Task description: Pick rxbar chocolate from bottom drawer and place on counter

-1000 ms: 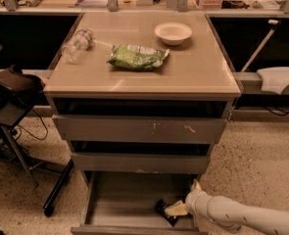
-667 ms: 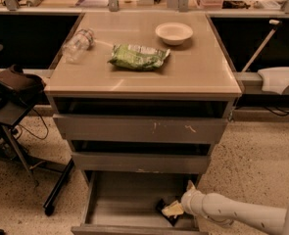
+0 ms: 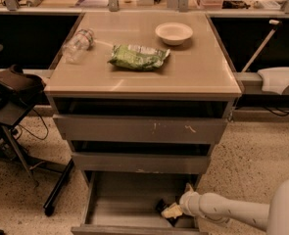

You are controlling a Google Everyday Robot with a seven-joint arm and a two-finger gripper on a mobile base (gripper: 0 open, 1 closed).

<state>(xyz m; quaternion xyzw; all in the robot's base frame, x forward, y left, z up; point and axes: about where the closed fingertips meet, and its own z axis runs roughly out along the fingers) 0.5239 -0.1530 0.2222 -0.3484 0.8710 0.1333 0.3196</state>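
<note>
the gripper (image 3: pixel 173 211) was down in the bottom drawer (image 3: pixel 124 199), low in the middle of the frame. it hid part of the rxbar chocolate (image 3: pixel 162 207), whose words were too small to read. the drawer's front was cut off by the bottom edge. the arm (image 3: pixel 232 212) ran off the lower right corner.

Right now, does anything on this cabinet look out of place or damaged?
A clear plastic bottle lies on its side near the left edge of the counter; it could roll. The top drawer front shows pale scratches. The gripper is inside the bottom drawer, at its right.
</note>
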